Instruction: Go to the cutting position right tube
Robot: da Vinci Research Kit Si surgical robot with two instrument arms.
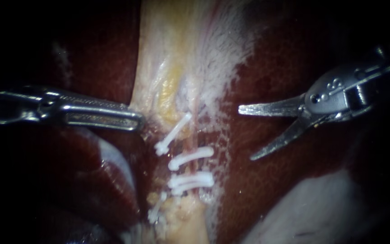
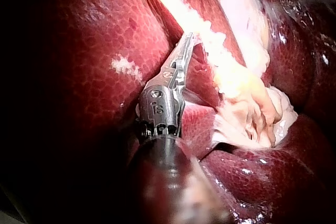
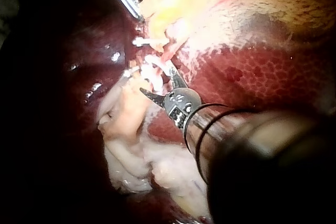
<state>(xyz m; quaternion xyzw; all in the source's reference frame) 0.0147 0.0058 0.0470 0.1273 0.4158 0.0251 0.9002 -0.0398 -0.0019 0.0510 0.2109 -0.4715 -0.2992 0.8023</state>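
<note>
Jaws of our right instrument stand wide open and hold nothing, over the liver, well apart from the right tube. We should bring them across and down, one jaw on each side of the tube, between the clips, touching neither. The tube looks thin and pinkish, crossed by white clips.

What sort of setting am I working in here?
Probably a surgical bench setup viewed close by endoscope: dark red liver, white clips, with my left instrument and right instrument at either side.
</note>
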